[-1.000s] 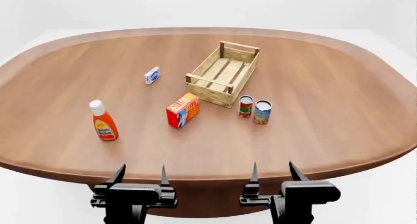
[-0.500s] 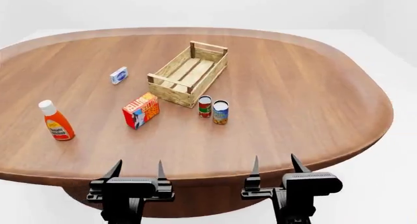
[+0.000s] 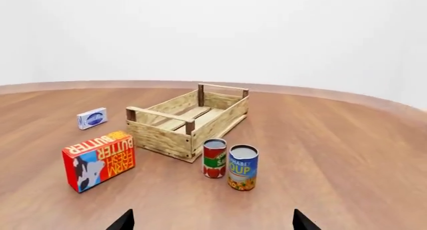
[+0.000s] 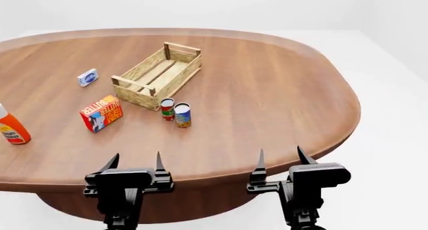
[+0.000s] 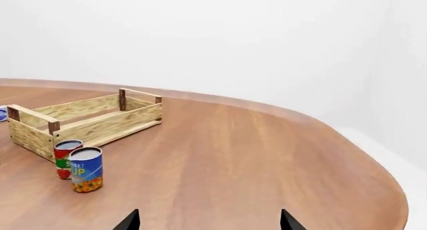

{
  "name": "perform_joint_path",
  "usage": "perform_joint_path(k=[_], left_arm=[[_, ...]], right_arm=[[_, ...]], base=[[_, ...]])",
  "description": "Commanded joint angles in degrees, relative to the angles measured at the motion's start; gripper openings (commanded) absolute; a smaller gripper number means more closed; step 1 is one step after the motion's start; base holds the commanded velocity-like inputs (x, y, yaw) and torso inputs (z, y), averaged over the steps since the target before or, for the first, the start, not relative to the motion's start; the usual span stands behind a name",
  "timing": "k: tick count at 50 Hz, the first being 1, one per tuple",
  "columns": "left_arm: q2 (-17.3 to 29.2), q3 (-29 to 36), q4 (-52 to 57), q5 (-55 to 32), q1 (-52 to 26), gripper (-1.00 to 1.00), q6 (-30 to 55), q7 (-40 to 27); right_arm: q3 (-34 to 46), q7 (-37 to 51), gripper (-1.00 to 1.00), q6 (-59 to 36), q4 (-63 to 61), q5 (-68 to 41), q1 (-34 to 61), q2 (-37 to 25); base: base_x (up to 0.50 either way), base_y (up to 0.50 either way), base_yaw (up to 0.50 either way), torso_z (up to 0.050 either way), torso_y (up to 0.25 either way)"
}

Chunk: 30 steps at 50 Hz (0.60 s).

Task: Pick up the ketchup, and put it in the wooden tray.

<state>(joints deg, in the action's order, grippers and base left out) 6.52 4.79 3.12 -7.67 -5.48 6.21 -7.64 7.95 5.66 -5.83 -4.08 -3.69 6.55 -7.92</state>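
The ketchup [image 4: 11, 128], a red-orange bottle cut off by the frame, stands at the far left edge of the head view on the table. The wooden tray [image 4: 158, 74] lies at the middle left of the table, and the left wrist view shows the wooden tray [image 3: 189, 118] with nothing inside it; the wooden tray [image 5: 87, 117] also shows in the right wrist view. My left gripper [image 4: 134, 162] and right gripper [image 4: 280, 159] hover open over the table's near edge, well away from both things. Neither wrist view shows the ketchup.
A red-orange butter box [image 4: 101, 112] stands left of two small cans [image 4: 175, 112], all in front of the tray. A small blue-white packet [image 4: 87, 77] lies left of the tray. The table edge [image 4: 334, 140] curves round on the right, with white floor beyond.
The head view has swung to the right: every object has slid left in the frame, and the ketchup has gone to the left edge. Both grippers keep the same open pose.
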Motion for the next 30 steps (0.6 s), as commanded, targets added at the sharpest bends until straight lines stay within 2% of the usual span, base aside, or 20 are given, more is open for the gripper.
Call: perform_joint_path(k=[1,9,21,30], left_arm=[[1.88,0.06,2.53,-1.08,-4.6,1.0,4.39,-0.2],[2.68,-0.93,1.93,-1.73,-10.73,1.0,8.08,-1.17],[3.23,-0.52,0.97,-0.07,-13.83,1.0,9.19,-3.48],[2.94,-0.4,1.67,-0.51,-15.14,1.0,10.02,-4.33]], right_arm=[[0.27,-1.01,1.0,-4.55,-1.59,-1.54,4.18,-1.33],[-1.53,-1.69,1.0,-12.13,-1.54,-5.18,9.83,-1.77],[0.4,-6.03,1.0,-13.52,0.95,-6.17,17.23,-4.07],[0.19,-6.6,1.0,-11.63,2.79,-6.77,18.32,-4.21]], base=[[0.0,-0.24,0.0,0.0,0.0],[0.0,0.0,0.0,0.0,0.0],[0.0,0.0,0.0,0.0,0.0],[0.11,0.0,0.43,0.0,0.0]])
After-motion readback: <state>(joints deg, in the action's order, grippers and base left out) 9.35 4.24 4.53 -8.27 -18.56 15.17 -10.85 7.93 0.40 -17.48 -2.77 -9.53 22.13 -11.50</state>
